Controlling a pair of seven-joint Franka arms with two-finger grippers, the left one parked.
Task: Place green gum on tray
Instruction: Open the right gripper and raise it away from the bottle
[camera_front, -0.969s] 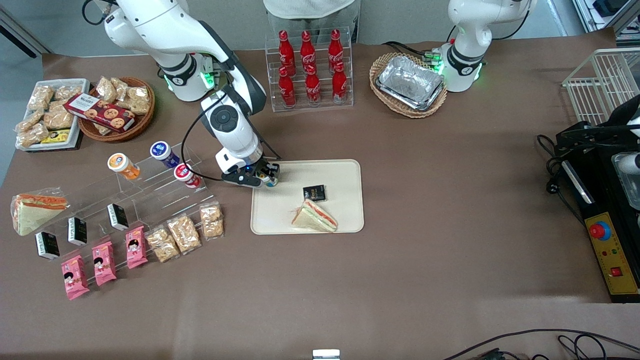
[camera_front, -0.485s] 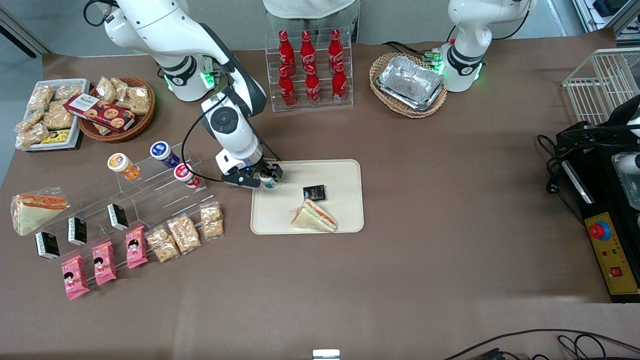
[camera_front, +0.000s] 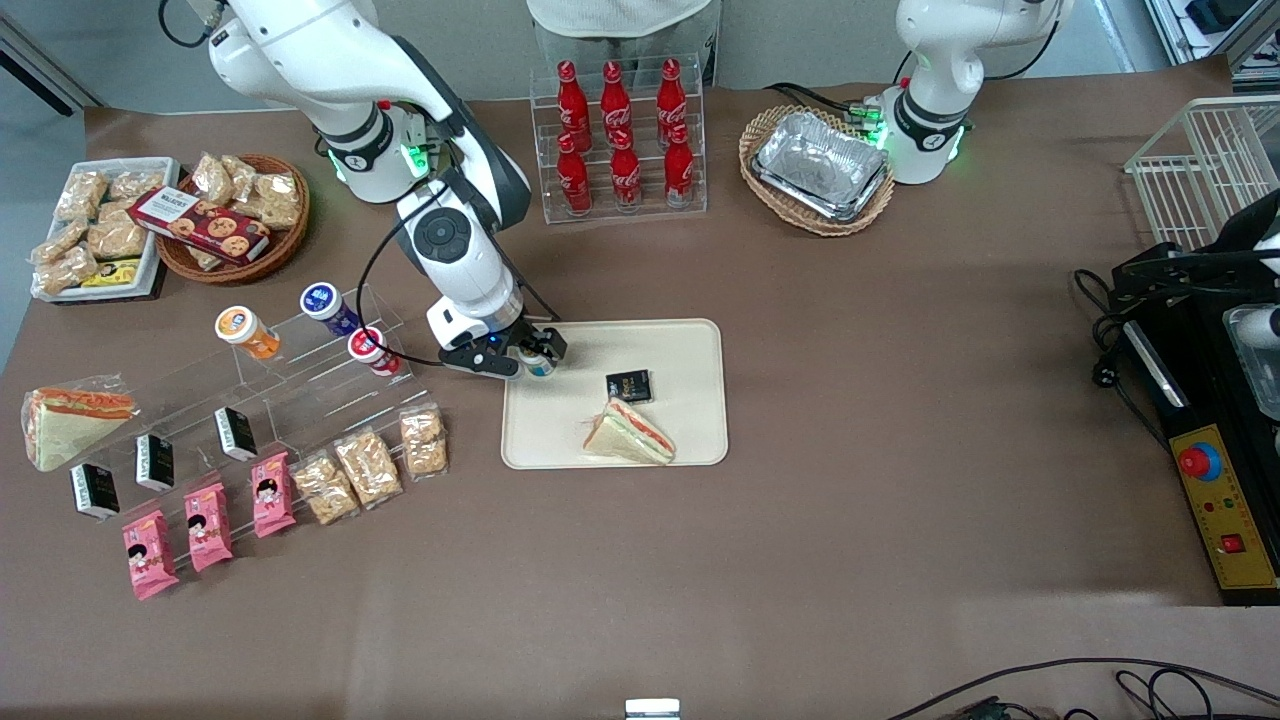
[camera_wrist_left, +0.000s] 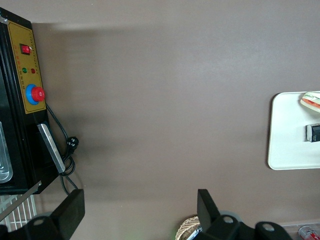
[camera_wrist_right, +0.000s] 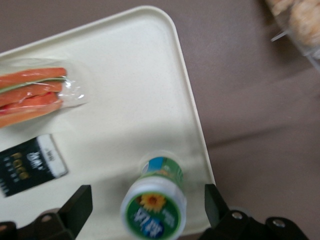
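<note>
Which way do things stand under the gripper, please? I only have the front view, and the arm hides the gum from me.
Observer: In the right wrist view the gripper is open, with a clear gap between the green gum and each finger.
Operator: Thank you. Is the bottle down on the tray?
Observer: It appears so. Its base meets the tray just inside the rim, lid up.
Operator: Can you confirm that it is the green one?
Observer: Yes. The lid has a green label with a yellow flower and a white edge.
</note>
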